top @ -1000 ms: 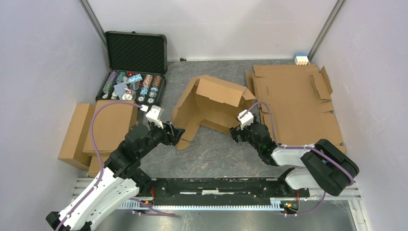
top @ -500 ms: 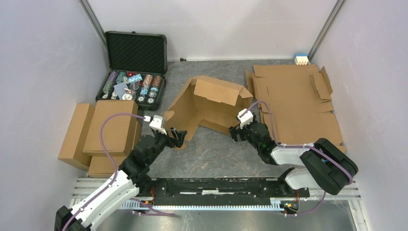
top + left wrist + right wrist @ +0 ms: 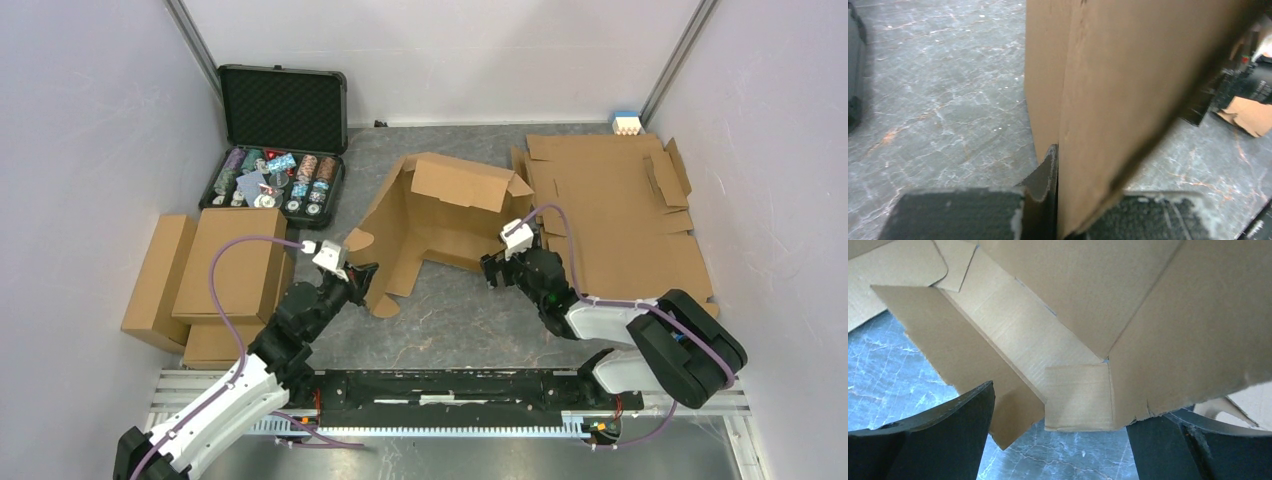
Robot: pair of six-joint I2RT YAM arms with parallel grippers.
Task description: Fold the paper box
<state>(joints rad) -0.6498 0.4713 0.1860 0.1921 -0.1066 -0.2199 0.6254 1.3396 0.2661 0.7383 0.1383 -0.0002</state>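
The paper box (image 3: 440,215) is a half-raised brown cardboard sheet in the middle of the table, its walls and flaps partly upright. My left gripper (image 3: 362,283) is at its near-left flap and shut on that flap's edge. In the left wrist view the flap (image 3: 1118,100) stands upright, pinched in the left gripper (image 3: 1058,200). My right gripper (image 3: 495,268) is at the box's near-right corner and open. In the right wrist view the box's folded corner tab (image 3: 1078,395) hangs between the wide-apart fingers (image 3: 948,430) of the right gripper (image 3: 1073,405); I cannot tell whether they touch it.
An open black case of poker chips (image 3: 280,150) lies at the back left. Closed cardboard boxes (image 3: 215,270) are stacked at the left. Flat cardboard sheets (image 3: 620,210) lie at the right. A small white and blue object (image 3: 626,123) sits in the back right corner.
My left gripper has moved to the near-left flap and shut on it. The box has shifted a little. The right gripper has moved slightly up and right and stays open.
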